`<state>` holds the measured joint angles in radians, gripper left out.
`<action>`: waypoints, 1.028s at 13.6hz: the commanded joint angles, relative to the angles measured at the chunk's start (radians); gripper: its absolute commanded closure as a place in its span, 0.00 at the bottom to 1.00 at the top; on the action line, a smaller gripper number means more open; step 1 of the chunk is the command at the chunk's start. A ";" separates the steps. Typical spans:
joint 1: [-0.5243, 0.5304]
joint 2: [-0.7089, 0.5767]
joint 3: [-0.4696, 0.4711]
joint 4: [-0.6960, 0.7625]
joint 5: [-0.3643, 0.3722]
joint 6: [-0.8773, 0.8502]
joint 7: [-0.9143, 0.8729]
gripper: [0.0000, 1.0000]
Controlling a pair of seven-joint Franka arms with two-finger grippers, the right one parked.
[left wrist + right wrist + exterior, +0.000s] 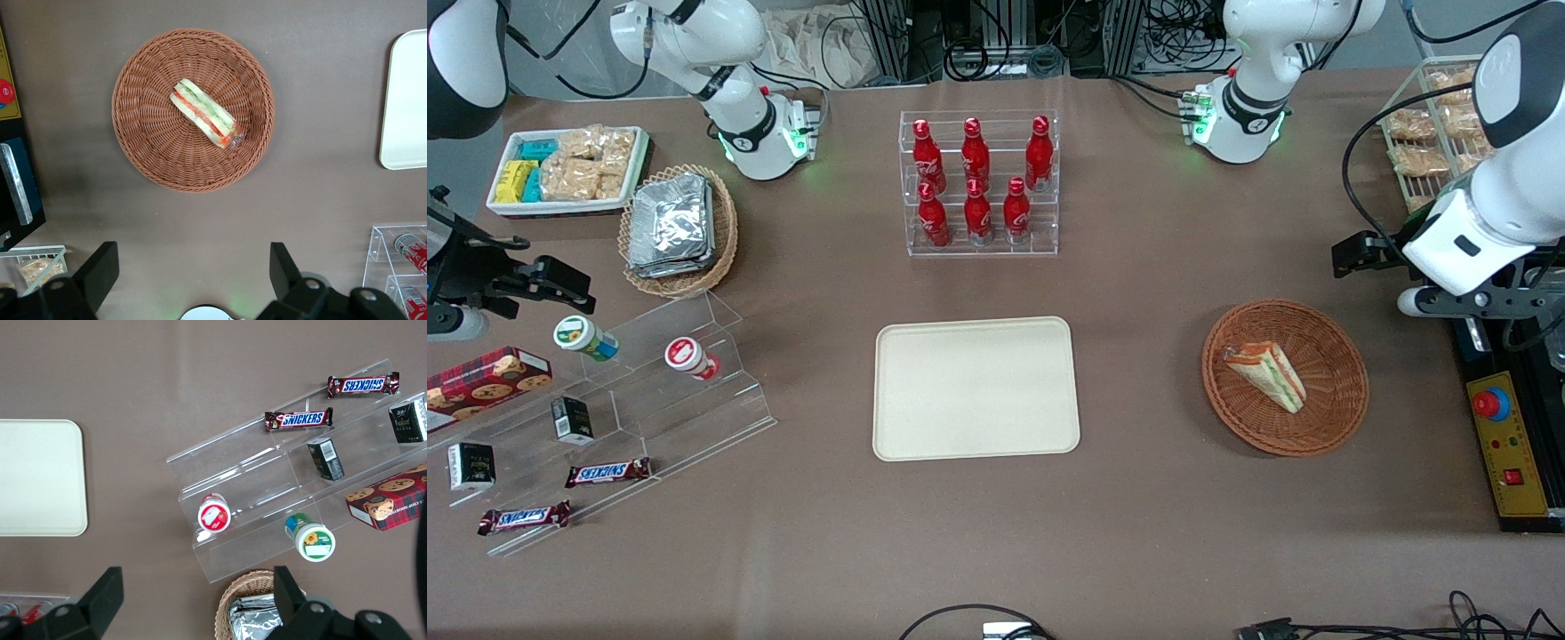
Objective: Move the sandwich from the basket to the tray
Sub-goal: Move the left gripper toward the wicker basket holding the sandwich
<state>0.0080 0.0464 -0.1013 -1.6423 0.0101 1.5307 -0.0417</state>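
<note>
The sandwich (1267, 373) (205, 113), a wrapped white-bread wedge with orange and green layers, lies in the round reddish-brown woven basket (1343, 418) (147, 153). My left gripper (1356, 253) (192, 270) hangs high above the table, farther from the front camera than the basket and toward the working arm's end. It is open, with its fingers (100, 270) wide apart and nothing between them. The cream tray (975, 388) (407, 100) lies flat at the table's middle, with nothing on it.
A clear rack of red bottles (978, 182) stands farther back than the tray. A yellow box with a red button (1507, 444) and a wire rack of bagged snacks (1432, 124) sit at the working arm's end. A foil-packet basket (680, 231) and an acrylic snack shelf (649, 391) are at the parked arm's end.
</note>
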 commanded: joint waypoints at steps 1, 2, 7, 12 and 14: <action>0.001 -0.010 0.002 -0.010 0.008 0.006 -0.004 0.00; 0.001 -0.008 0.002 -0.008 0.010 0.006 -0.004 0.00; 0.020 -0.002 0.005 -0.016 -0.004 0.002 -0.045 0.00; 0.021 0.076 -0.001 -0.025 -0.009 0.009 -0.410 0.01; 0.020 0.124 -0.003 -0.025 -0.009 0.038 -0.463 0.00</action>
<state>0.0305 0.1307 -0.1017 -1.6681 0.0068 1.5430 -0.4374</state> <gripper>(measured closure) 0.000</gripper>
